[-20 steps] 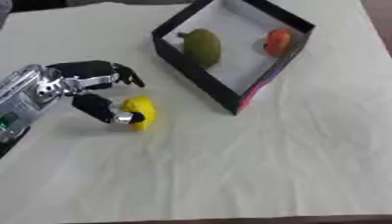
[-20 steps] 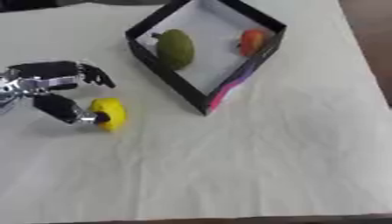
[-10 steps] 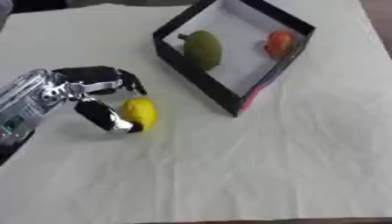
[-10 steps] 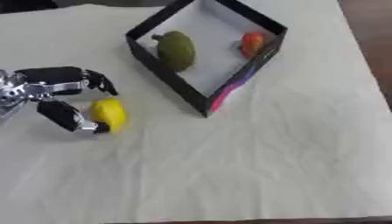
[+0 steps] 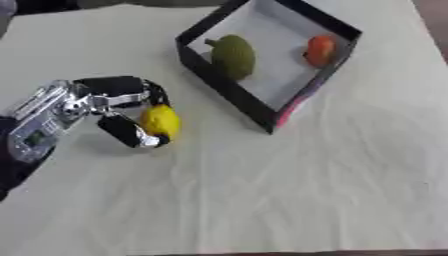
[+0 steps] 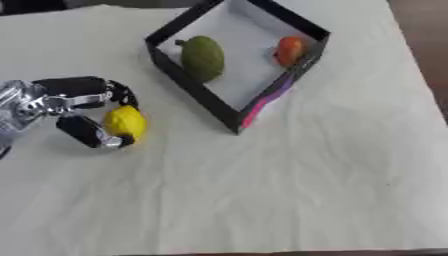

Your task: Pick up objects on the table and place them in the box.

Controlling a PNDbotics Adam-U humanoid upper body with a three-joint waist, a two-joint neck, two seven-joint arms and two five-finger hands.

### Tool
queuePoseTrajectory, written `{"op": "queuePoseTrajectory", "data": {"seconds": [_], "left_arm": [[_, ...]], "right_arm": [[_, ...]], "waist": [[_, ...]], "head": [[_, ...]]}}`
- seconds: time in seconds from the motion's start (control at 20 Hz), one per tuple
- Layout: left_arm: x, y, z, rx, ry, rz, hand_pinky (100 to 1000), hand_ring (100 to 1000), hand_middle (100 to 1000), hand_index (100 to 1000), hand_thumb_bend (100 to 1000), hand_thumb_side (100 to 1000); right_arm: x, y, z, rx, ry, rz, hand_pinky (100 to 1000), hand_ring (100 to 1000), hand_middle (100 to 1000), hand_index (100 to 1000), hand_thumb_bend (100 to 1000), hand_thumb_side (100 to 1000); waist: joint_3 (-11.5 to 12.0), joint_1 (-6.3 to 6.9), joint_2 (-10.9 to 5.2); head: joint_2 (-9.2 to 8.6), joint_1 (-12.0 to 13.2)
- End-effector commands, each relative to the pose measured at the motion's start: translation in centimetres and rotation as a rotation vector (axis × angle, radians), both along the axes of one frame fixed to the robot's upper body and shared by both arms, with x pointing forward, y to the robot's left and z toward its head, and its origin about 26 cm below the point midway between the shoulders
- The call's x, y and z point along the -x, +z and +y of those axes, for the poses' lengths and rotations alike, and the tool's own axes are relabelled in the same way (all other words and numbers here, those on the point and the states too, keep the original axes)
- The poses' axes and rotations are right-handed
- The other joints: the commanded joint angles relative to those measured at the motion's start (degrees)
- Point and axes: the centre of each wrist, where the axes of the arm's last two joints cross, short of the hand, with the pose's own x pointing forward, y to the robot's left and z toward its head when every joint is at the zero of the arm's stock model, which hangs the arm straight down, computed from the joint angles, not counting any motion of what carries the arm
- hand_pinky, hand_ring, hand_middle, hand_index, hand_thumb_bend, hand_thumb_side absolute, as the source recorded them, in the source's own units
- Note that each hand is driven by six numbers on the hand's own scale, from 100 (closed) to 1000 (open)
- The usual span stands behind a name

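A yellow lemon-like fruit (image 5: 163, 121) sits between the thumb and curled fingers of my left hand (image 5: 118, 107), which comes in from the left edge and is shut on it, just above or on the cloth. A black-walled box (image 5: 262, 120) with a white floor stands at the upper middle. Inside it lie a green fruit (image 5: 233, 55) near the left wall and a small orange-red fruit (image 5: 320, 49) by the right wall. My right hand shows in neither view.
A pale cloth (image 5: 289, 190) covers the table. The box's near wall has a pink and purple stripe (image 5: 296, 103) on its outer right face. A dark strip of floor runs along the right edge (image 6: 433, 60).
My left hand has closed round the yellow fruit.
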Motion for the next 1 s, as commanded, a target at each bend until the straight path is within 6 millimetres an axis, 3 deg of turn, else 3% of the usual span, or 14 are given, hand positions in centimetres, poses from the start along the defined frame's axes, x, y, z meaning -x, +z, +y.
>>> {"op": "queuePoseTrajectory", "data": {"seconds": [0.05, 0.15, 0.3, 0.5, 0.6, 0.75, 1.0], "left_arm": [[0.8, 2.0, -0.4, 0.006, -0.032, -0.041, 802, 780, 728, 693, 100, 280], [1.9, 3.5, -1.0, 0.011, -0.077, -0.066, 800, 777, 723, 682, 100, 186], [3.9, 6.2, -1.9, 0.012, -0.155, -0.127, 795, 774, 723, 685, 100, 132], [7.2, 12.5, -3.2, 0.074, -0.28, -0.366, 787, 774, 729, 692, 126, 100], [7.7, 15.3, -3.9, 0.127, -0.314, -0.475, 781, 770, 725, 688, 141, 100], [6.2, 17.7, -5.3, 0.173, -0.334, -0.55, 773, 767, 724, 689, 202, 100], [-0.6, 18.0, -7.8, 0.244, -0.307, -0.623, 774, 765, 720, 688, 219, 100]], "right_arm": [[0.3, 0.9, 0.1, 0.033, -0.002, -0.017, 891, 806, 680, 810, 100, 270], [0.3, 0.9, 0.0, 0.036, -0.005, -0.017, 891, 806, 680, 811, 100, 268], [0.4, 1.0, -0.1, 0.044, -0.008, -0.017, 891, 806, 680, 811, 100, 261], [0.5, 1.6, -0.2, 0.068, -0.008, -0.031, 892, 807, 682, 811, 100, 232], [0.5, 2.3, -0.3, 0.088, 0.001, -0.048, 892, 808, 684, 811, 100, 207], [0.5, 3.7, -0.2, 0.119, 0.025, -0.079, 893, 808, 686, 812, 100, 169], [0.4, 5.8, 0.3, 0.158, 0.082, -0.118, 893, 809, 689, 812, 100, 136]], "waist": [[-0.07, -0.88, -0.08], [0.07, -0.8, -0.24], [0.28, -0.65, -0.51], [0.58, -0.49, -0.97], [0.58, -0.5, -1.23], [0.21, -0.53, -1.55], [-1.29, -0.99, -1.29]], "head": [[-0.4, 0.3], [-0.22, 0.27], [-0.19, 0.14], [-0.12, -0.02], [-0.21, 0.04], [-0.32, 0.61], [-1.24, 2.67]]}}
